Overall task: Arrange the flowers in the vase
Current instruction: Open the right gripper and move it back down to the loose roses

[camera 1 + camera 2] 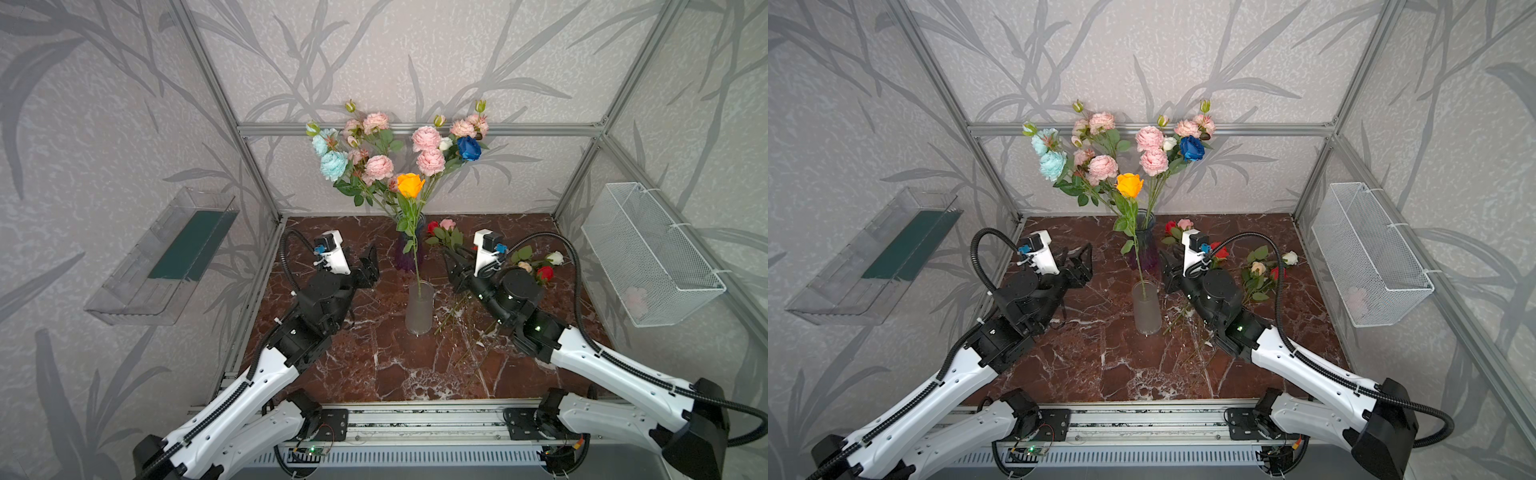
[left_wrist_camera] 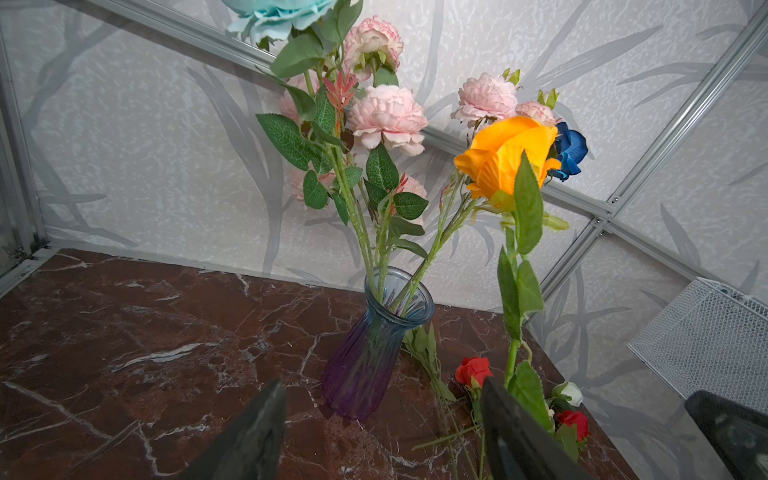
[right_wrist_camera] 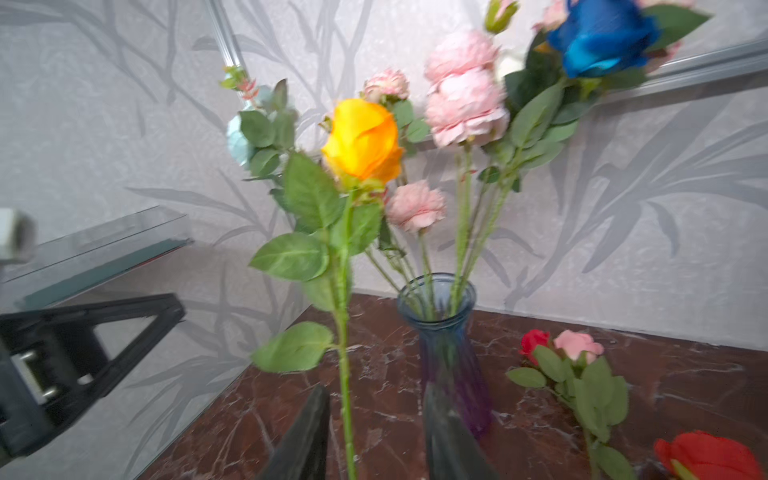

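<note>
An orange rose (image 1: 410,185) stands with its stem in a frosted clear vase (image 1: 419,307) at mid table. Behind it a blue-purple ribbed vase (image 1: 409,253) holds several pink, turquoise, white and blue flowers (image 1: 426,139). My right gripper (image 1: 451,259) is open just right of the rose. In the right wrist view the green stem (image 3: 345,395) runs between its parted fingers, pinched by neither. My left gripper (image 1: 372,257) is open and empty, left of the vases. Loose red and pink roses (image 1: 440,228) and white, cream and red ones (image 1: 540,266) lie on the table at the right.
A white wire basket (image 1: 652,257) hangs on the right wall and a clear plastic tray (image 1: 166,253) on the left wall. Bare stems (image 1: 457,324) lie on the marble table (image 1: 374,365) beside the frosted vase, under my right arm.
</note>
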You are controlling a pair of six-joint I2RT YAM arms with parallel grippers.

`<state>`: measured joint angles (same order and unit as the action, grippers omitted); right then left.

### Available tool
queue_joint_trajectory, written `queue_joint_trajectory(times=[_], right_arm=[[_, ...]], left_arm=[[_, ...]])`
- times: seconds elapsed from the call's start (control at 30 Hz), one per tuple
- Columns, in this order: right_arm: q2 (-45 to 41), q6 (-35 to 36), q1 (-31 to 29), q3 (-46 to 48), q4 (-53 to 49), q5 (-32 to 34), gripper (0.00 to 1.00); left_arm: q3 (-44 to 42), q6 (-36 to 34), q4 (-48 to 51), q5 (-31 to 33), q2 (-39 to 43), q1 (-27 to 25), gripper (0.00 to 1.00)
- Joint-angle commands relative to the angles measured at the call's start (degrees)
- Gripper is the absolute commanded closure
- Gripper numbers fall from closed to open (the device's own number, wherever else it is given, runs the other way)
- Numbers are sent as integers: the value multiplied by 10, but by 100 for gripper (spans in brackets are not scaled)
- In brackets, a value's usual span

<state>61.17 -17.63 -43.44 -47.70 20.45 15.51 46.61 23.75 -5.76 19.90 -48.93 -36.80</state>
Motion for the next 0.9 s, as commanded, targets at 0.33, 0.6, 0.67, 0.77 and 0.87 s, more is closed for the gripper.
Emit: queue_joint_trajectory(times=[0.33,0.6,0.67,0.77,0.87], right_arm=[[293,-44,244,-140,-277,-269,59],[465,21,247,-314,-424,-244,56],[501,32,248,-361,-466,-239,55],[537,40,247,-400,-491,-238,54],[561,40,248,-424,-503,-229,54]], left_arm=[[2,2,-20,-75,-14,-35,27],[19,-2,-7,-113,-24,-48,27],[19,-7,-7,-109,-21,-54,27],[21,-23,-5,-101,-19,-67,27],[21,-39,-4,-94,-18,-78,27]])
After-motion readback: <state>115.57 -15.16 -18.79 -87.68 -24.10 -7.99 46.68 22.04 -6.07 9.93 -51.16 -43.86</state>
